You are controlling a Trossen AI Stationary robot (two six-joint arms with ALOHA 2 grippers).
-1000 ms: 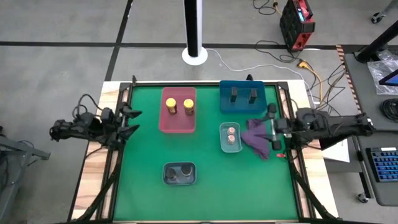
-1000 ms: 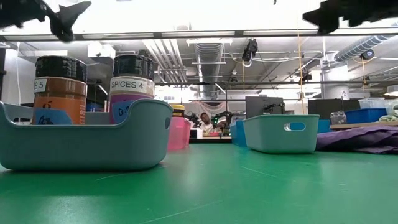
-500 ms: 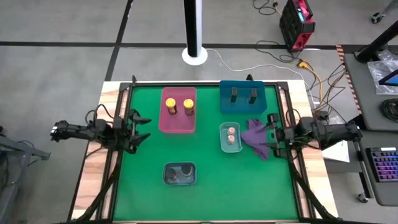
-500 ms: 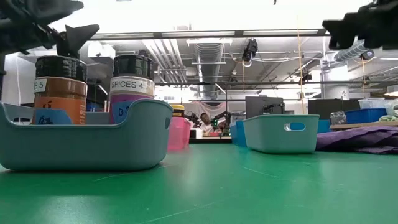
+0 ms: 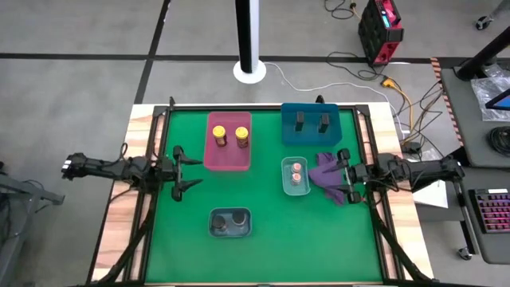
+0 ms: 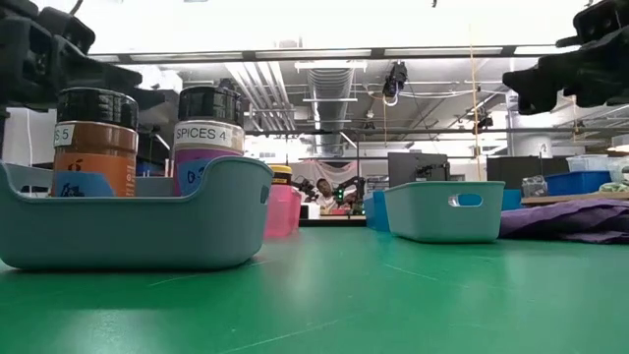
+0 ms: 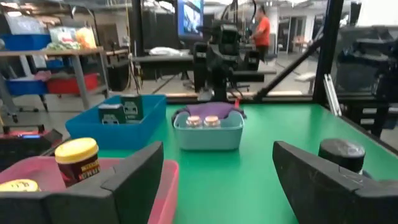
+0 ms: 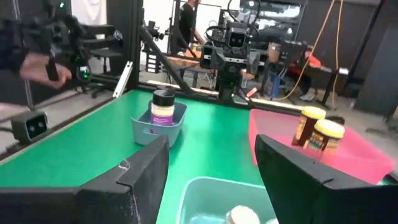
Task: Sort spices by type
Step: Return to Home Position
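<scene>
Spice jars (image 5: 219, 134) paired in four trays (image 5: 229, 163); left gripper (image 5: 188, 171), right gripper (image 5: 344, 174) agape, seemingly empty

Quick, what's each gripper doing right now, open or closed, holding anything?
Left gripper: open, holding nothing.
Right gripper: open, holding nothing.

1. Centre of the high view: the table top (image 5: 263, 199) has a smooth, matt green covering, with bare wood edging (image 5: 118, 223) at lower left.
2. Left of the low view: the grey tray (image 6: 138, 231) is smooth, faintly shiny plastic.
3. Inside it, the round dark-lidded jars (image 6: 208, 133) have paper labels.
4. Right of centre, high view: the purple cloth (image 5: 328, 177) is soft, creased fabric.
</scene>
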